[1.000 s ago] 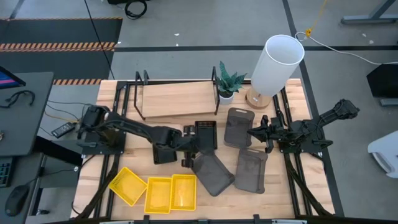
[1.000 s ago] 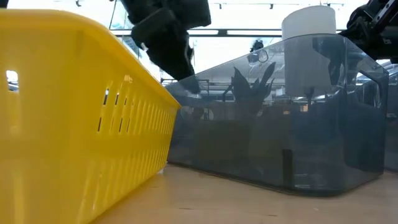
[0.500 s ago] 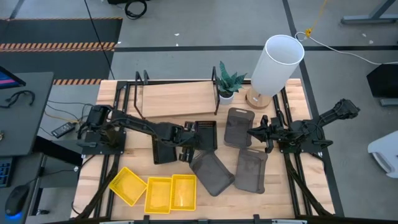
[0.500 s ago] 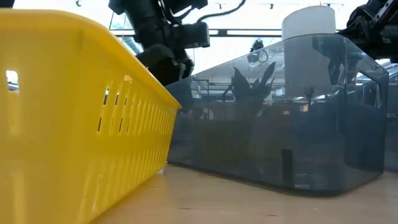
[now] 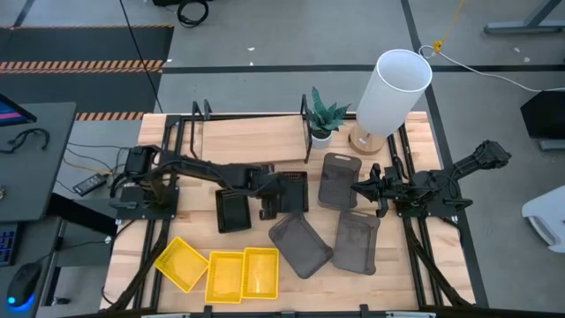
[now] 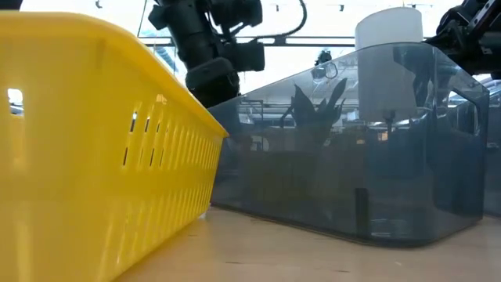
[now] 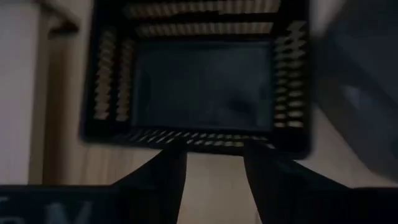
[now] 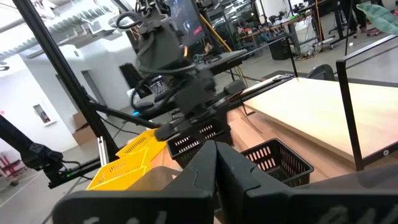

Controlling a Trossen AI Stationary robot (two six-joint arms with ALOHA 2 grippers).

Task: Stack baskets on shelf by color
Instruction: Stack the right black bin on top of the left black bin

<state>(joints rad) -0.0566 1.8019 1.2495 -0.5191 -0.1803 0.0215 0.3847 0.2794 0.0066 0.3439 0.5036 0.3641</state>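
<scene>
My left gripper (image 5: 272, 196) stands open at the left side of a black mesh basket (image 5: 293, 189), which rests on the tabletop. In the left wrist view its fingers (image 7: 165, 177) stop just short of that basket's (image 7: 199, 81) near wall, with nothing between them. A second black basket (image 5: 231, 210) lies beside the arm, nearer the front edge. Three yellow baskets (image 5: 225, 274) sit in a row at the front left. Three dark grey baskets (image 5: 340, 181) (image 5: 300, 246) (image 5: 356, 240) lie right of centre. The shelf (image 5: 252, 141) stands at the back. My right gripper (image 5: 360, 187) waits shut at the right.
A small potted plant (image 5: 325, 119) and a white lamp (image 5: 393, 93) stand at the back, right of the shelf. In the low view a yellow basket (image 6: 94, 141) and a grey basket (image 6: 360, 149) fill the foreground.
My left gripper has swung toward the table's far edge and sunk a little, away from the second black basket and up to the black mesh basket. No basket has moved.
</scene>
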